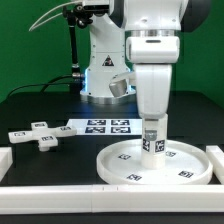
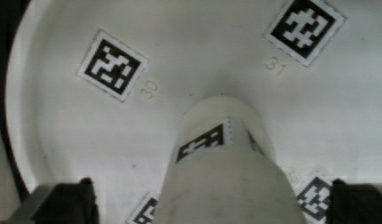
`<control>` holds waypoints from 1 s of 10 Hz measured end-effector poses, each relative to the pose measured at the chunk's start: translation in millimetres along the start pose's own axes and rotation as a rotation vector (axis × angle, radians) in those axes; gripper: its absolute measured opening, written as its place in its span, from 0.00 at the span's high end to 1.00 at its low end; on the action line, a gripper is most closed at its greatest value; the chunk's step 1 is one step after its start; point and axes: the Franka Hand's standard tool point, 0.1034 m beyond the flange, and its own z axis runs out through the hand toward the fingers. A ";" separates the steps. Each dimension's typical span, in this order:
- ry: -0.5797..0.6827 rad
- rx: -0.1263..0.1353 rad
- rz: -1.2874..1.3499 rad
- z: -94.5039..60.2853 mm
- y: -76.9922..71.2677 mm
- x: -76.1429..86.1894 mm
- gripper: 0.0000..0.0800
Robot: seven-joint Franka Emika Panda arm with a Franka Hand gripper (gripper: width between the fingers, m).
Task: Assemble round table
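A white robot arm (image 1: 150, 60) hangs straight down over a black table (image 1: 35, 108), its gripper (image 1: 152, 124) set over the top of a short thick leg (image 1: 152, 142) with its jaws spread wide. The leg stands upright near the middle of the large round disc (image 1: 195, 168), which lies flat on the table towards the exterior view's right, its raised rim facing up. In the wrist view the two dark fingertips (image 2: 63, 200) flank the leg (image 2: 223, 150) on either side, each with a visible gap to it, so nothing is pinched. Black-and-white square tags (image 2: 113, 62) mark the floor of the disc (image 2: 197, 60) and the side of the leg. The small cross-shaped base (image 1: 35, 133) lies flat on the table well apart from the disc, towards the exterior view's left. Between the two, behind the disc, lies the marker board (image 1: 100, 126). Plain white border blocks (image 1: 90, 195) run along the near edge of the table and at both sides.
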 end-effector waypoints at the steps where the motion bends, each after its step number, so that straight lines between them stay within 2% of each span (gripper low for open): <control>1: -0.017 -0.006 -0.087 -0.2 2.0 2.0 0.19; 5: -0.059 -0.007 -0.362 0.5 0.8 6.3 0.19; 8: -0.061 -0.002 -0.390 2.6 -2.1 8.1 0.22; 9: -0.061 0.001 -0.389 3.7 -2.8 7.7 0.44; 10: -0.061 0.002 -0.388 4.1 -2.9 7.0 0.44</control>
